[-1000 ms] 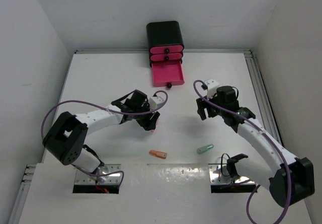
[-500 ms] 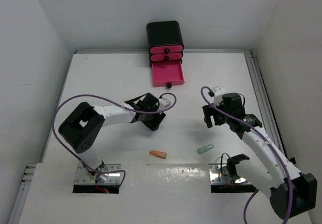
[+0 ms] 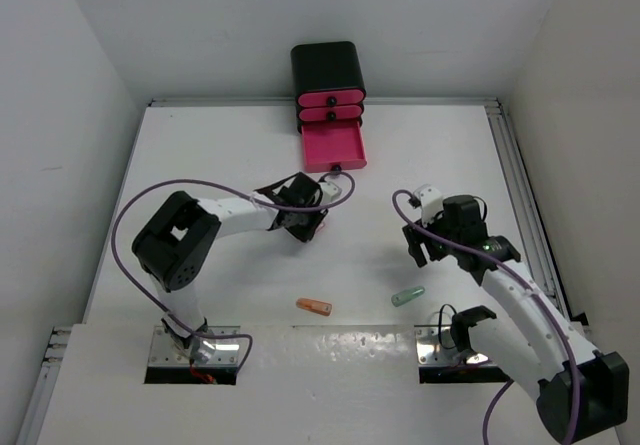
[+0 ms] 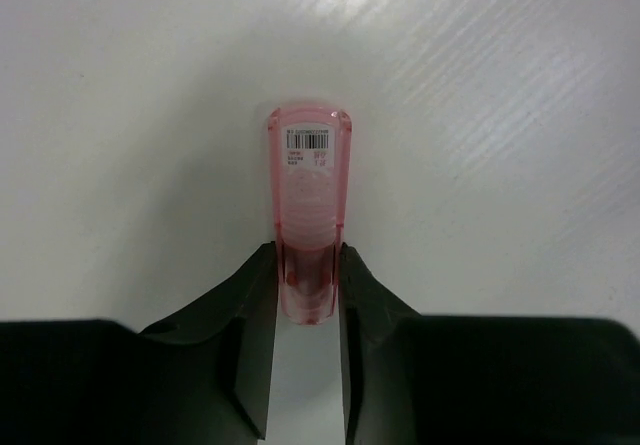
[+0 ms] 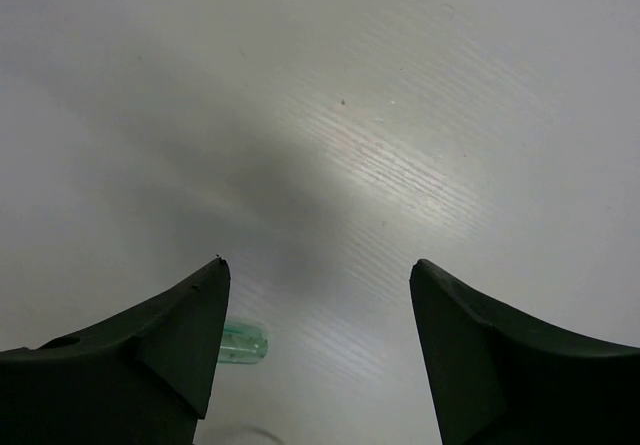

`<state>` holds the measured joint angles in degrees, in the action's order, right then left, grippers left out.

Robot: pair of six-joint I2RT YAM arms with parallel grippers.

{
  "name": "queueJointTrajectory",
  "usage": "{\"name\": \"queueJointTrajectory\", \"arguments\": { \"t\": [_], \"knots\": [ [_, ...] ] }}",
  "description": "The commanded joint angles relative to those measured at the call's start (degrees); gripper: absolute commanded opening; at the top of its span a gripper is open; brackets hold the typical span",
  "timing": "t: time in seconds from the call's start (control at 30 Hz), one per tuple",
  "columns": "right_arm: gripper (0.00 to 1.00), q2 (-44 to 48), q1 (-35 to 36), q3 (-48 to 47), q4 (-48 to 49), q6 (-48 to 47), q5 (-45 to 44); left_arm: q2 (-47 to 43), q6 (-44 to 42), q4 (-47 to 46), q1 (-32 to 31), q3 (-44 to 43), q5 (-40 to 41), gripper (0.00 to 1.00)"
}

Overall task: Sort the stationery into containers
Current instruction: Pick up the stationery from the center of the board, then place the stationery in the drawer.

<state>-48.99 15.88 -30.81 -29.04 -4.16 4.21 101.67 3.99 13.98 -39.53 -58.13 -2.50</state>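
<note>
A pink stick (image 4: 310, 180) with a barcode label is held up off the white table, and my left gripper (image 4: 308, 257) is shut on its near end, both fingers pressed to its sides. From above, that left gripper (image 3: 308, 225) sits mid-table, below the open pink drawer (image 3: 333, 147) of the black box (image 3: 328, 65). An orange stick (image 3: 314, 307) and a green stick (image 3: 408, 296) lie near the front. My right gripper (image 3: 425, 250) hovers open just above the green stick (image 5: 243, 343), which peeks out beside its left finger (image 5: 180, 335); nothing lies between its fingers.
Two shut pink drawers (image 3: 329, 105) sit above the open one. A raised rail (image 3: 515, 165) runs along the table's right edge. Purple cables (image 3: 135, 215) loop off both arms. White walls close in left, right and behind.
My left gripper has swung a little right and back and closed on the pink stick. The right arm has drawn nearer, toward the green stick, still open.
</note>
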Motion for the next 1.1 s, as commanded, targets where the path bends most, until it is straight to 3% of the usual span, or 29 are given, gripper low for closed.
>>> {"name": "queueJointTrajectory", "arguments": {
  "t": [0.0,0.13,0.2,0.47,0.57,0.8,0.9,1.07],
  "knots": [
    [0.71,1.3,-0.2,2.3,-0.9,-9.4,4.9,0.6,-3.6,0.1,3.0,-3.0,-2.9,0.16],
    [0.69,0.8,-1.0,3.6,-3.6,-14.5,9.4,0.5,-13.7,3.9,8.1,-10.0,-14.1,0.05],
    [0.69,0.5,-1.0,4.1,-4.8,-17.9,11.4,1.6,-20.6,6.4,11.6,-18.7,-21.7,0.02],
    [0.69,-3.5,-1.0,5.4,-4.1,-24.9,15.0,21.4,-20.8,16.8,18.1,-56.4,-27.3,0.04],
    [0.69,-5.8,-0.9,4.6,-4.0,-27.5,15.0,28.3,-20.2,18.3,18.0,-63.4,-26.2,0.06],
    [0.71,-11.5,0.6,1.1,-5.9,-31.2,14.8,31.3,-21.7,14.4,17.6,-64.0,-24.1,0.16],
    [0.72,-13.2,0.8,0.0,-8.0,-34.8,15.0,32.4,-20.9,12.8,17.6,-64.6,-23.6,0.26],
    [0.75,-15.9,0.7,-2.1,-12.2,-41.8,15.3,31.4,-19.7,11.3,18.0,-65.4,-23.1,0.54]
  ]
}}
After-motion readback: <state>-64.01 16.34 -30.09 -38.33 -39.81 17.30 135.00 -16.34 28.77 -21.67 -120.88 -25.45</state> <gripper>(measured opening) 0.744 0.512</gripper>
